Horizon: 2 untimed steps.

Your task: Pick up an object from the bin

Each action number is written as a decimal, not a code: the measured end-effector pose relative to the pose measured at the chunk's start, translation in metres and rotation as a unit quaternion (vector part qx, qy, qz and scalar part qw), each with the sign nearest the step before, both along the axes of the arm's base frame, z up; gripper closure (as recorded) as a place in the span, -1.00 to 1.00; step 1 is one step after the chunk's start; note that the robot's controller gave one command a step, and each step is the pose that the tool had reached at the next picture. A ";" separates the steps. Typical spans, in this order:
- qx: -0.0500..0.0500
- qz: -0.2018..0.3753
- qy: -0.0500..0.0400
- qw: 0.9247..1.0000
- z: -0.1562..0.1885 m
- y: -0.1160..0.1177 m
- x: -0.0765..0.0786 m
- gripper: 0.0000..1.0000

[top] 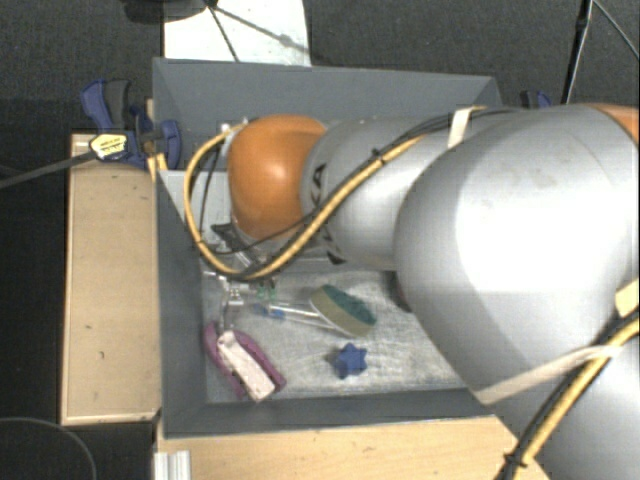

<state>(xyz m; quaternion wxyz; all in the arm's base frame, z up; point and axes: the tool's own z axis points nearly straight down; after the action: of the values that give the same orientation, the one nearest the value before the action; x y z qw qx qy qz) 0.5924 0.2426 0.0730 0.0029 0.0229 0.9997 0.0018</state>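
A robot arm (480, 228) with an orange wrist cover (270, 173) reaches into a grey metal bin (185, 368), its jaws low at the bin's left side, just above a purple-and-white brush (243, 361). Whether the jaws are open or shut cannot be told. Nearby lie a blue-handled stick (285, 313), an oval green pad (343, 310) and a blue star (349, 359).

In the bin (185, 368), the brush (342, 310) lay just behind the star-shaped piece (348, 359); the long bar (243, 363) lay left of that piece, and my gripper (233, 303) hung behind-left of it.
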 end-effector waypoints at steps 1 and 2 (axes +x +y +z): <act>0.000 -0.002 -0.001 1.000 0.001 0.000 0.001 -1.00; 0.000 -0.003 -0.001 1.000 0.001 0.000 0.001 1.00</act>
<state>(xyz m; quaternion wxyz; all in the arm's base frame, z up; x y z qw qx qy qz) 0.5936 0.2427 0.0738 0.0034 0.0257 0.9997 0.0021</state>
